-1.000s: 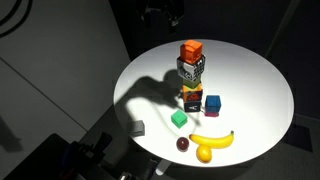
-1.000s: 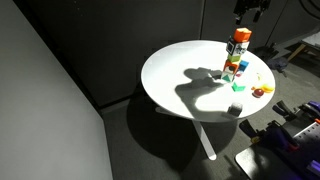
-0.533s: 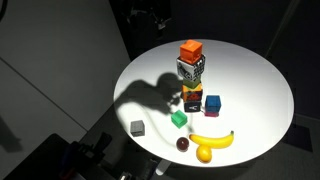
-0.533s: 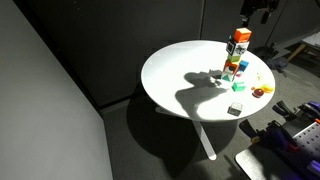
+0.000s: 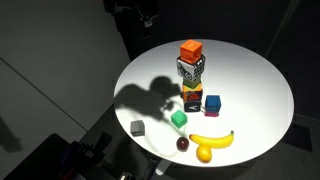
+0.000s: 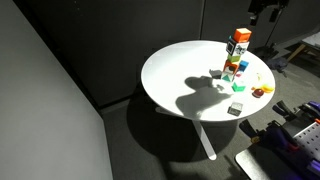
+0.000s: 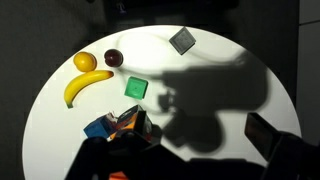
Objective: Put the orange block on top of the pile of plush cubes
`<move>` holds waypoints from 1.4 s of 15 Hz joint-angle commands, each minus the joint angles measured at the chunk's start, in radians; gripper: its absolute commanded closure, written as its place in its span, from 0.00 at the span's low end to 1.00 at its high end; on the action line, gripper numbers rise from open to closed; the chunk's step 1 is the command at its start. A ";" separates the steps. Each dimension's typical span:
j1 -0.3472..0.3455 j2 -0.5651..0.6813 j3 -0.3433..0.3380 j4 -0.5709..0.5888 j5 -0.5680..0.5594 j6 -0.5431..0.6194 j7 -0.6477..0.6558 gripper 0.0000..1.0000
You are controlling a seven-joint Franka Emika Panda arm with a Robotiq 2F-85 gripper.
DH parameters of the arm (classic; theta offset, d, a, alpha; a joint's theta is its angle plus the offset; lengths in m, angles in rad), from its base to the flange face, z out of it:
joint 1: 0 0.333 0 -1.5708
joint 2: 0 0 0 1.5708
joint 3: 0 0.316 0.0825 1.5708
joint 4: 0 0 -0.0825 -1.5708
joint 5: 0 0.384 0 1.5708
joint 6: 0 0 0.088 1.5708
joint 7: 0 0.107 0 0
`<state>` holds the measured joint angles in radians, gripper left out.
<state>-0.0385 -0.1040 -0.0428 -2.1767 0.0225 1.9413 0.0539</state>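
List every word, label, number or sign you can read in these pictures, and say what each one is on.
None: no text can be read in any view.
Too small and blurred to read: the black-and-white cube under the orange block bears a pattern that may or may not be lettering.
No markings show on the banana, the green block or the table.

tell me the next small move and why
Probably none beyond parking the arm clear. The orange block already sits on top of the pile, and the pincer hangs up and away from it, so any approach would only risk toppling the stack.
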 commanded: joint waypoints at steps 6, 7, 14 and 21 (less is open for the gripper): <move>-0.003 -0.144 0.011 -0.104 -0.041 0.032 0.011 0.00; -0.004 -0.154 0.011 -0.112 -0.040 0.040 0.012 0.00; -0.005 -0.198 0.010 -0.156 -0.035 0.085 0.004 0.00; -0.002 -0.172 0.007 -0.138 -0.020 0.073 -0.001 0.00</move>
<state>-0.0386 -0.2758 -0.0373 -2.3168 0.0020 2.0164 0.0542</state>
